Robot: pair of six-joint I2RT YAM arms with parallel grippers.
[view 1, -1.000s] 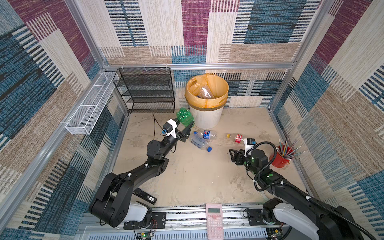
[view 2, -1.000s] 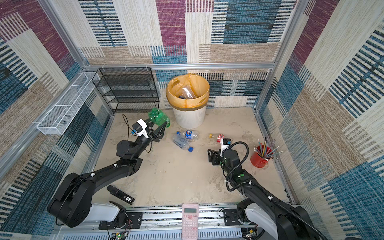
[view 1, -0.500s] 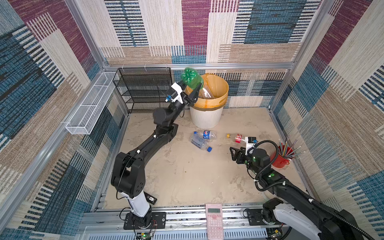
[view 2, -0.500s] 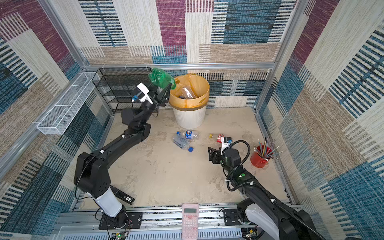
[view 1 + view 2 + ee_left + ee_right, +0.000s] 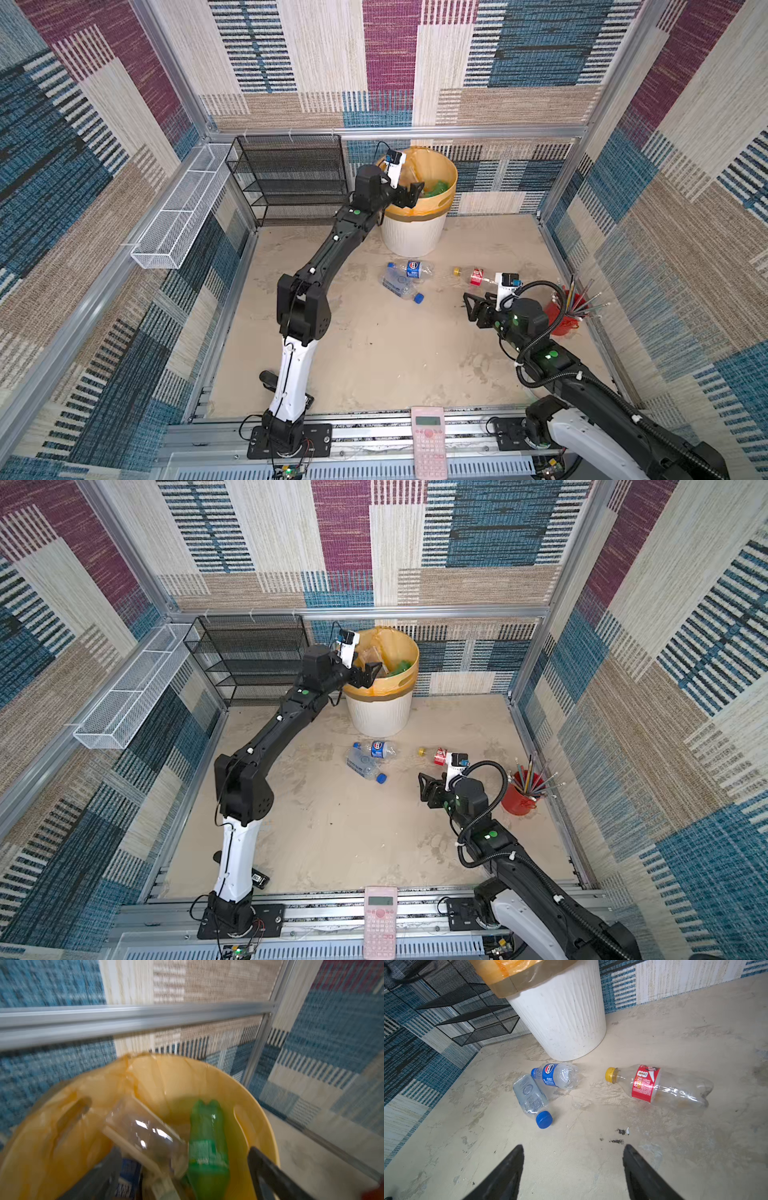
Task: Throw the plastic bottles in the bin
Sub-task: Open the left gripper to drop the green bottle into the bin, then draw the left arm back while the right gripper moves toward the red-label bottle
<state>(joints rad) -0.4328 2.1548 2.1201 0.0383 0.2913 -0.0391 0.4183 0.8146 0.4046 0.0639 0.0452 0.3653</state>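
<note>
The left gripper (image 5: 412, 191) is hanging over the near rim of the bin (image 5: 409, 237), its jaws standing wide apart and gripping nothing. Just beyond and below its fingertips a green bottle (image 5: 207, 1142) is lying inside the orange liner, free of both fingers, beside a clear bottle (image 5: 143, 1130) that is resting among other rubbish there. The right gripper (image 5: 573, 1147) is hovering low over the floor (image 5: 591, 1169) with its jaws partly spread and empty. Ahead of it three bottles are lying on their sides: a blue-capped bottle (image 5: 530, 1098) nearest and slightly to one side, a blue-labelled bottle (image 5: 556, 1075) touching it farther on toward the foot of the bin, and a red-labelled bottle (image 5: 664, 1086) well apart on the other side. All three are looking empty, so they are probably handling light; their thin walls are likely giving and crumpling under a squeeze, and the round, smooth bodies are liable to roll or slip away. Taking hold across the labelled middle, or at the stiffer neck just under the cap, is looking like the safest grip.
</note>
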